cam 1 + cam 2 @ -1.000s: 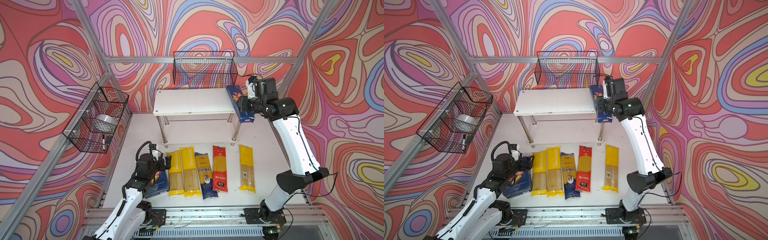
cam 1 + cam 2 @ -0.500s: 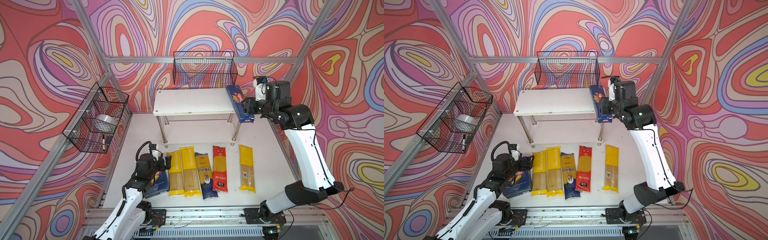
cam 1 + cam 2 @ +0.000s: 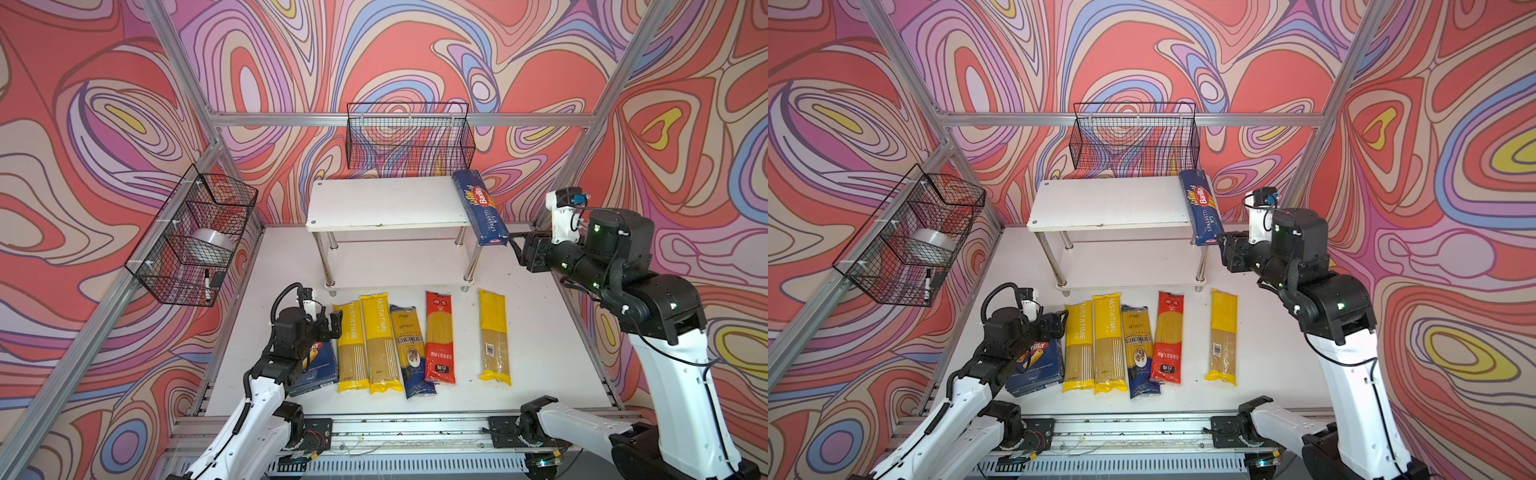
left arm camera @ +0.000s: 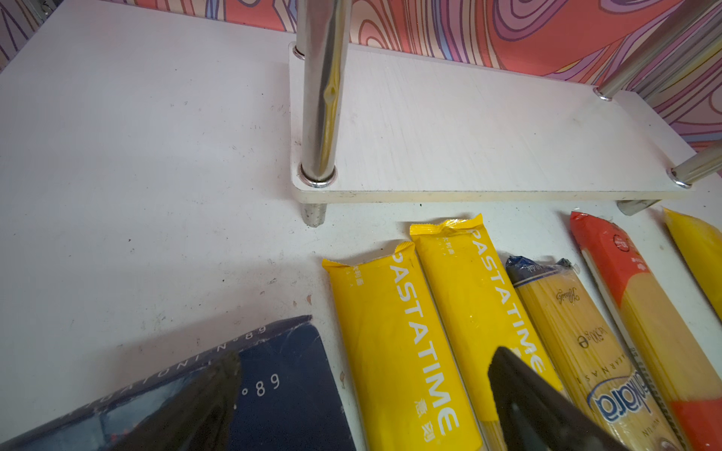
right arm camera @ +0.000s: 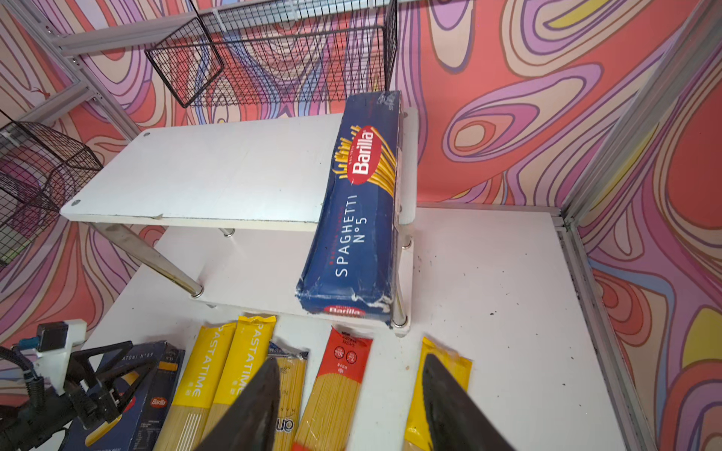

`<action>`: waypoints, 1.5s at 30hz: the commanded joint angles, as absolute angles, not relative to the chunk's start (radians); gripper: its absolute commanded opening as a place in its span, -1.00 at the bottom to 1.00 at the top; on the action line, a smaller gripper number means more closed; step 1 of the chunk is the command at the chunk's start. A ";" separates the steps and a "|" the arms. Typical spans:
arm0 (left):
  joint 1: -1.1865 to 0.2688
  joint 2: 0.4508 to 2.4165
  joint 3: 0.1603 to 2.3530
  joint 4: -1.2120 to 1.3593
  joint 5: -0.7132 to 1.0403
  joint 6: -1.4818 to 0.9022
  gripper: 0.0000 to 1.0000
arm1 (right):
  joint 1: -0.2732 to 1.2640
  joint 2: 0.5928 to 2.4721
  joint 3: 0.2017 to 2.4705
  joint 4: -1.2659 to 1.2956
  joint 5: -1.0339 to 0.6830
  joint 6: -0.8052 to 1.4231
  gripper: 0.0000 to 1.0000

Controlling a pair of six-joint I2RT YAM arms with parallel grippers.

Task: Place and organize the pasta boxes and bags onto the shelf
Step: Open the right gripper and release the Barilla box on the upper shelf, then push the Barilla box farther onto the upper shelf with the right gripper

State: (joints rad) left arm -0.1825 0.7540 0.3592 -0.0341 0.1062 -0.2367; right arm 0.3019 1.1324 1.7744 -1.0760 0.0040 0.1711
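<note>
Right gripper (image 3: 518, 249) parted, empty, just off near end of long dark blue cardboard spaghetti box (image 3: 480, 208).
Box flat on top tier, right end, of white two-tier chrome-legged shelf (image 3: 374, 203), near end overhanging front edge. Judged stiff, light, scuffed at corners; best taken across narrow width, or nudged endwise. Board smooth, likely slippery; bare leftward, black wire basket (image 3: 409, 137) close behind.

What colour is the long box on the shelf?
Dark blue box, clearest in the right wrist view.
</note>
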 commanded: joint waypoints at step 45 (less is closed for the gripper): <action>-0.184 0.724 0.356 -0.040 0.103 -0.241 1.00 | 0.299 1.221 1.565 -0.774 -0.178 0.217 0.20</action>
State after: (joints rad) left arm -0.1825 0.7326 0.3588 -0.0341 0.1112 -0.2371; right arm 0.3023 1.2068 1.5574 -0.8265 -0.1917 0.2298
